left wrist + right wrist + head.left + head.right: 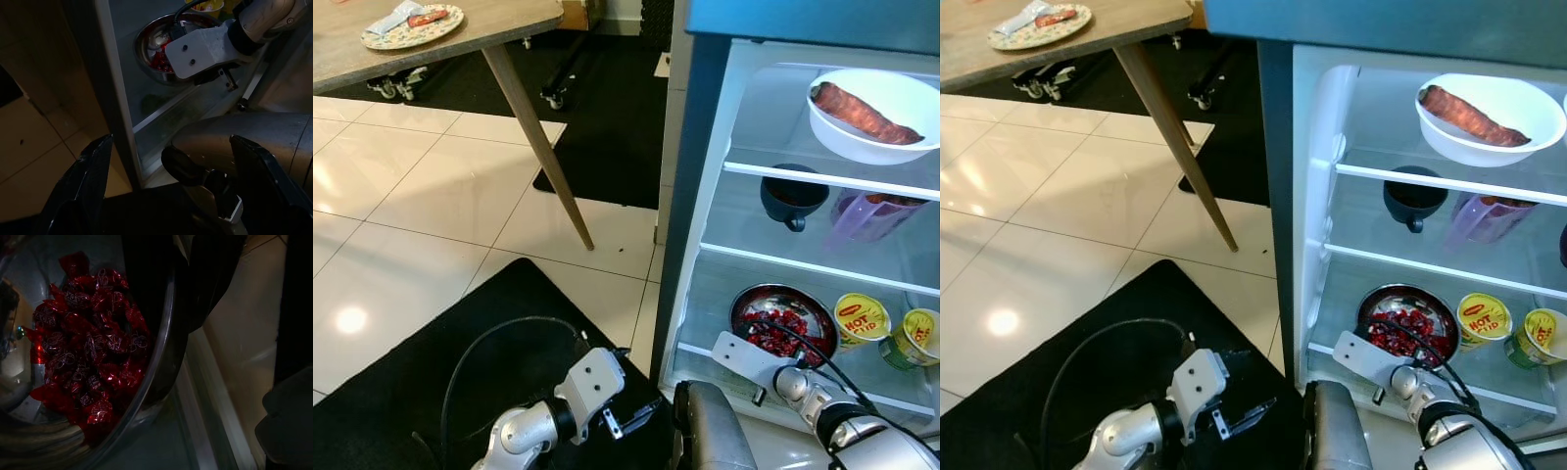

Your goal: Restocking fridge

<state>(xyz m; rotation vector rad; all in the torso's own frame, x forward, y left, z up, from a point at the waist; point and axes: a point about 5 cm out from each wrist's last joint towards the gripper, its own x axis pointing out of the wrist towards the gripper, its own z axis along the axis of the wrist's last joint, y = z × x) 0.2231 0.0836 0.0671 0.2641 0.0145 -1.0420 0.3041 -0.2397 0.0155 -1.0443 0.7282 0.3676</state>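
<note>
The fridge [690, 196] stands open on my right. On its bottom shelf sits a steel bowl [803, 304] of red-wrapped sweets [83, 352], with two yellow tubs [862, 318] beside it. My right gripper [754, 354] is at the bowl's front rim, and the right wrist view looks down into the bowl from close up; dark parts of the gripper overlap the rim there. My left gripper [631, 416] hangs low over the black mat [460, 343], open and empty, and its view faces the fridge's foot.
A white bowl [871, 113] holding a reddish root sits on the top shelf. A dark cup [793, 199] and a purple jug [867, 217] are on the middle shelf. A wooden table [509, 20] with a plate [411, 27] stands at the far left, its leg [543, 152] slanting down to the tiled floor.
</note>
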